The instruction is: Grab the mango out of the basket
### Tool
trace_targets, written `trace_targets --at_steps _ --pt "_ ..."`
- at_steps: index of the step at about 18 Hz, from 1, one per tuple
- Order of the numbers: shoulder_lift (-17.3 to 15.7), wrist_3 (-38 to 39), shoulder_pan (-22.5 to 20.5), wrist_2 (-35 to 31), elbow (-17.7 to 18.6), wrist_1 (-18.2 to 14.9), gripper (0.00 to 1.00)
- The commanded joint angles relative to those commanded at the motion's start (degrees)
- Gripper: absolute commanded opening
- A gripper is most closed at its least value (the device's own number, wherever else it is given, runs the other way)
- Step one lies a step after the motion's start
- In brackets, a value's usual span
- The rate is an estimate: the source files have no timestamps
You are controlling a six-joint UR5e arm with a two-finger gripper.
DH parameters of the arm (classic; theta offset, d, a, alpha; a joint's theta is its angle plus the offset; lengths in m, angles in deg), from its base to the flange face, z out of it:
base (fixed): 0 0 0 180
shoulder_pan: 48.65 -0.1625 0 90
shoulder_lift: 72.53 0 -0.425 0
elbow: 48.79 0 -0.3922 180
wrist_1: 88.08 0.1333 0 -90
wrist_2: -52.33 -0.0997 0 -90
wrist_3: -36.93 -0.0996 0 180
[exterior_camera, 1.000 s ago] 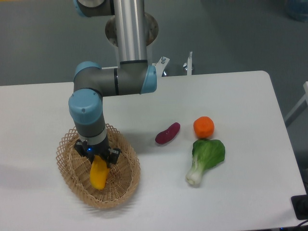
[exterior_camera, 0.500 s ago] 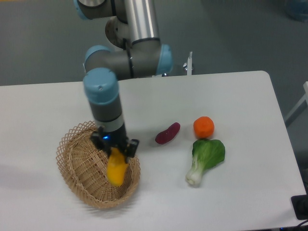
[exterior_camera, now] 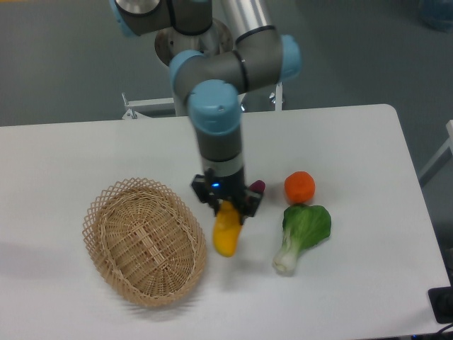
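Since the earlier frames the arm has swung right, carrying the mango (exterior_camera: 226,233) out of the basket (exterior_camera: 106,212). The basket now holds nothing and stays in place at the left of the table (exterior_camera: 71,149).

The gripper (exterior_camera: 228,207) pinches the mango at its upper end. The fruit hangs below the fingers, tilted slightly, clear of the basket rim and just right of it. It appears to be off the table surface, with a faint shadow beneath it.

Risks from this position:

- Slip. Only the top of the mango is clamped and its skin looks smooth. Most of its mass hangs below the fingers, so a fast move or sudden stop may swing it loose.
- Collision. The potato (exterior_camera: 256,187) is mostly hidden behind the gripper, just beside it. The bok choy (exterior_camera: 303,232) and the orange (exterior_camera: 299,186) lie near on the right. Further travel rightward or a low descent may strike them.
- Drop. A released mango is likely to roll on the table, possibly against the basket or the bok choy.
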Motion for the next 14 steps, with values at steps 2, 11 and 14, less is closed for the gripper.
trace_targets --at_steps 2,11,14 --pt "-0.4 -5.4 -2.8 0.3 0.1 0.0 0.57" --pt "-0.3 -11.4 -7.6 2.8 -0.5 0.1 0.57" --pt "-0.4 -11.3 -7.6 2.8 -0.2 0.1 0.57"
